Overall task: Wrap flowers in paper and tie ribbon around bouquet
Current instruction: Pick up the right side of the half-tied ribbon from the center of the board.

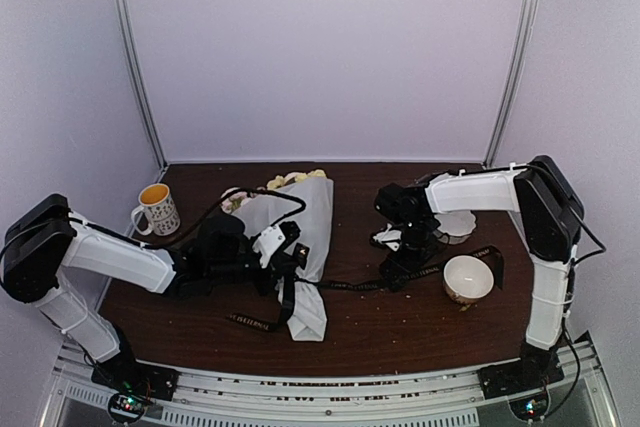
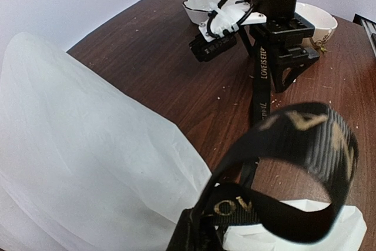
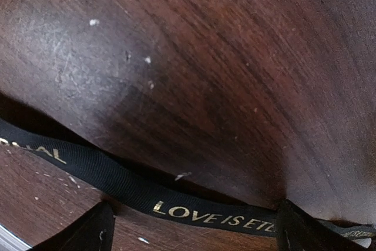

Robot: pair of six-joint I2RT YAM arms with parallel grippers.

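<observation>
Black gold-lettered fabric ribbon (image 2: 294,145) looped above narrow end of pale grey-white paper-cone bouquet (image 1: 305,217) with yellow blooms (image 1: 300,180); pinched there in closed left gripper (image 1: 286,266), likely to hold loop open for tying; right of bouquet, lies slack between wide-apart fingers of right gripper (image 3: 194,230).

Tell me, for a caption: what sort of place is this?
Probably a robot test booth: plain pale walls, metal corner posts, and two robot arms mounted at the near edge of a wooden table.
</observation>
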